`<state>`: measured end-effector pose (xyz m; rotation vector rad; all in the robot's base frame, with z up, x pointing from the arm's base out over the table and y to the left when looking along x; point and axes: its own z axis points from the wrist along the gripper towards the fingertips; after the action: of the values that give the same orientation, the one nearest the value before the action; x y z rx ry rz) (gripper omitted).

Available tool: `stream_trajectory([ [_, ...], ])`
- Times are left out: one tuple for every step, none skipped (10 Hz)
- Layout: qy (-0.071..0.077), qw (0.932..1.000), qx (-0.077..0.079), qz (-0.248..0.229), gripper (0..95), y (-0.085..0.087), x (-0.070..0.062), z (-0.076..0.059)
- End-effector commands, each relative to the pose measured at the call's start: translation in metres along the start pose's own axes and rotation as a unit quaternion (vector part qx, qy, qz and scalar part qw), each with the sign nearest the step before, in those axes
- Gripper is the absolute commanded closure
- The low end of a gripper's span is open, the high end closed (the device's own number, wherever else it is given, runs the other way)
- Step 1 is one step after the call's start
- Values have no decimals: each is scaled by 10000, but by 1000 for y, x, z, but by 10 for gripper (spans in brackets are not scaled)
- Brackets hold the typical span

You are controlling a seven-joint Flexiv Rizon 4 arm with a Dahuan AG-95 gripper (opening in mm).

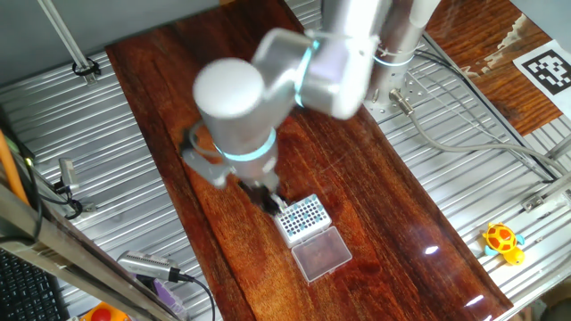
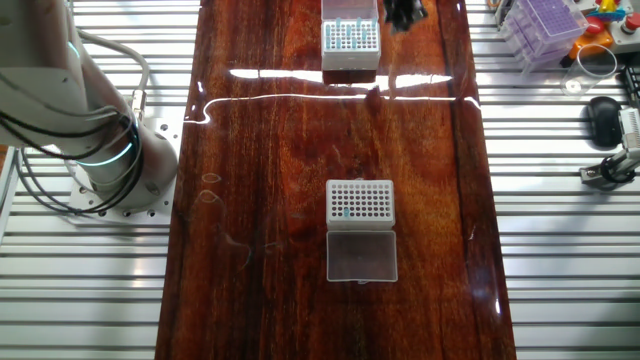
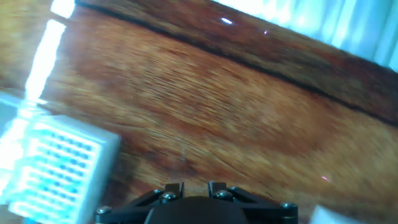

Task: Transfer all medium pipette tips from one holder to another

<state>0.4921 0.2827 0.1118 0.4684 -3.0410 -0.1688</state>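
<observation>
A white holder (image 2: 350, 38) with some teal-blue medium pipette tips (image 2: 351, 35) stands at the far end of the wooden table. It also shows in one fixed view (image 1: 302, 217), with its clear lid (image 1: 321, 254) lying open beside it. A second white holder (image 2: 360, 202) sits mid-table with only one blue tip (image 2: 347, 213) and its lid (image 2: 361, 255) open. My gripper (image 2: 405, 12) hovers just beside the far holder (image 3: 56, 165), over bare wood. Its two fingers (image 3: 173, 186) stand apart with nothing visible between them. The arm hides the second holder in one fixed view.
The robot base (image 2: 100, 150) stands on the metal bench beside the table. A purple tip rack (image 2: 545, 22), a mouse (image 2: 601, 118) and cables lie beyond the table's far corner. A yellow toy (image 1: 502, 241) sits on the metal bench.
</observation>
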Motion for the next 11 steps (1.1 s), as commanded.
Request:
stream_trajectory([
  [-21, 9954, 29, 962, 760, 39, -7, 11],
  [-23, 9953, 31, 967, 760, 39, -7, 11],
  [-25, 9953, 32, 968, 760, 38, -6, 12],
  [-40, 9955, 35, 942, 760, 37, -5, 13],
  [-63, 9958, 44, 909, 760, 35, -1, 14],
  [-71, 9960, 53, 889, 760, 34, 0, 14],
  [-105, 9979, 149, 629, 760, 34, 0, 14],
  [-107, 9990, 134, 410, 760, 34, 0, 14],
  [-106, 9995, 125, 278, 760, 34, 0, 14],
  [-104, 9996, 135, 228, 760, 34, 0, 14],
  [-111, 9996, 148, 229, 760, 32, 0, 16],
])
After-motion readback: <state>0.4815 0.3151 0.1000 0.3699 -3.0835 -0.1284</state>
